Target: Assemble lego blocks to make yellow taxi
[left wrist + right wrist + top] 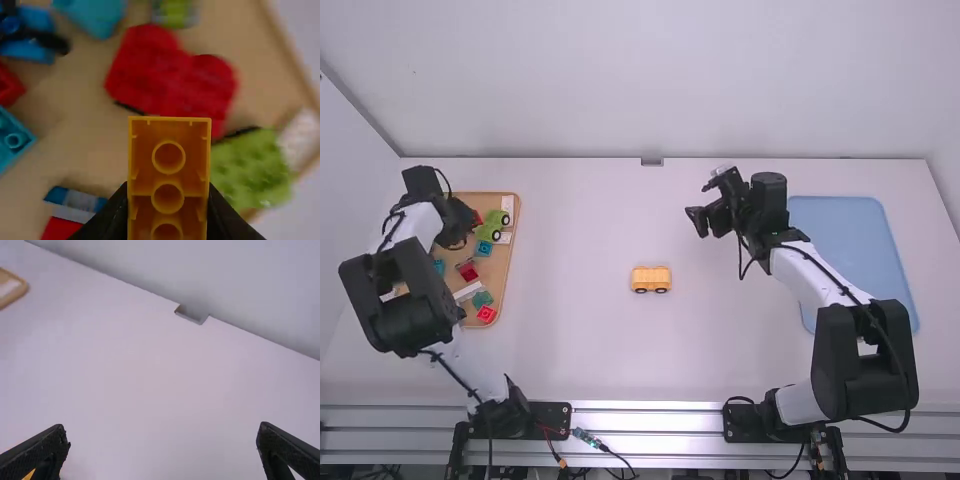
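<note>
Over the wooden tray, my left gripper (458,228) is above the loose blocks. In the left wrist view, the left gripper (168,220) is shut on a yellow-orange block (169,192), whose hollow side with round tubes faces the camera. A yellow-orange block car base (651,280) with dark wheels stands by itself mid-table. My right gripper (698,222) is behind and to the right of that base, over bare table. The right wrist view has the right gripper (162,452) open, its fingers wide apart with nothing between them, and a bit of the yellow-orange base (29,475) at the lower left.
The wooden tray (512,255) at the left holds red, green, teal and white blocks. A blue tray (850,235) lies at the right, beside and behind the right arm. Bare table surrounds the car base between the arms.
</note>
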